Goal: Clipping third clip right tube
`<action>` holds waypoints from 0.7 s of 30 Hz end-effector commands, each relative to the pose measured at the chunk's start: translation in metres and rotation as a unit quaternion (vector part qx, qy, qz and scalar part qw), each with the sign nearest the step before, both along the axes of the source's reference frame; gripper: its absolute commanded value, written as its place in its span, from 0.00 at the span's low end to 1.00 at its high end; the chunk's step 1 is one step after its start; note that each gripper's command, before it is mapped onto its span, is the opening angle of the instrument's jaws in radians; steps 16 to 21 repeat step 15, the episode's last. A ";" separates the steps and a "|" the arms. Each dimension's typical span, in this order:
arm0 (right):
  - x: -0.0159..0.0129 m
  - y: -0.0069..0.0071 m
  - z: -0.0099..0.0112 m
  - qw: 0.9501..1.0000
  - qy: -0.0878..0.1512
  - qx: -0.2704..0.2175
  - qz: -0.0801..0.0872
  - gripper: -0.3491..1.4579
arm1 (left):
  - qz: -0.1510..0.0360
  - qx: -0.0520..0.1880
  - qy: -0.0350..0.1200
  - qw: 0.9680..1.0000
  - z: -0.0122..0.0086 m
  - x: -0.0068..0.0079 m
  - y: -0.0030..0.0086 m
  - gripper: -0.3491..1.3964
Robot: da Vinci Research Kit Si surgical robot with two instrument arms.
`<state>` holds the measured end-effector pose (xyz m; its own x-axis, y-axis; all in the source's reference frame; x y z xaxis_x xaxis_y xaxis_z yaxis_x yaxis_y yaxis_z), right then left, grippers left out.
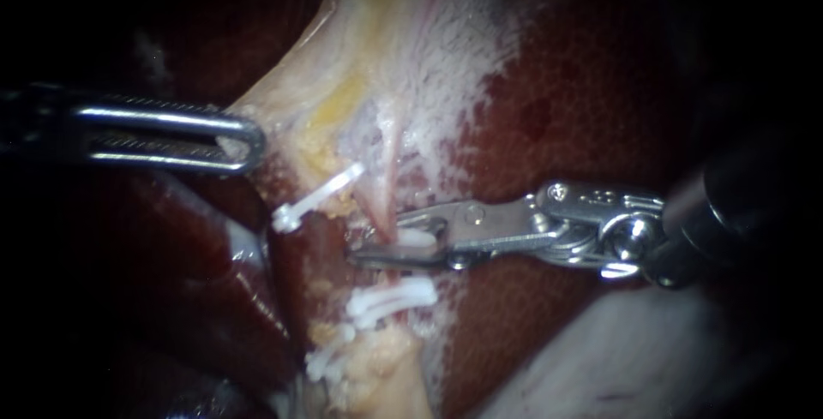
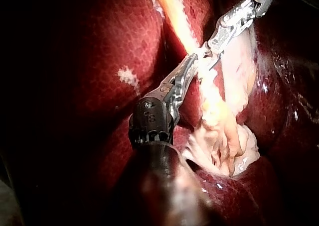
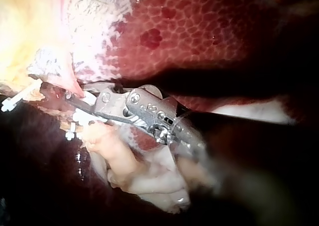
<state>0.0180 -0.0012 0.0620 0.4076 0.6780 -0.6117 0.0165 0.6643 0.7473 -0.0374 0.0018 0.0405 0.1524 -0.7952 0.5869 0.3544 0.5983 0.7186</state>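
A dark red, finely mottled liver surface is lit at the centre — its edges are lost in shadow.

The right instrument is gleaming as polished metal. Its clip is showing matt white plastic, and the liver is glistening wet.
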 end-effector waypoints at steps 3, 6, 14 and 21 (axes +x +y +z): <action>-0.0001 0.0000 0.0000 1.000 0.000 0.000 0.000 0.00 | 0.000 0.000 0.000 1.000 0.0000 0.0000 0.0000 0.00; -0.0001 0.0000 -0.0001 1.000 0.000 0.000 -0.001 0.00 | 0.000 0.000 0.000 1.000 0.0000 0.0000 0.0000 0.00; -0.0001 -0.0001 -0.0001 1.000 0.001 0.000 -0.001 0.00 | 0.000 0.000 0.000 1.000 0.0000 0.0000 0.0001 0.00; -0.0001 -0.0001 -0.0001 1.000 0.001 0.000 -0.001 0.00 | 0.000 0.000 0.000 1.000 0.0000 0.0000 0.0001 0.00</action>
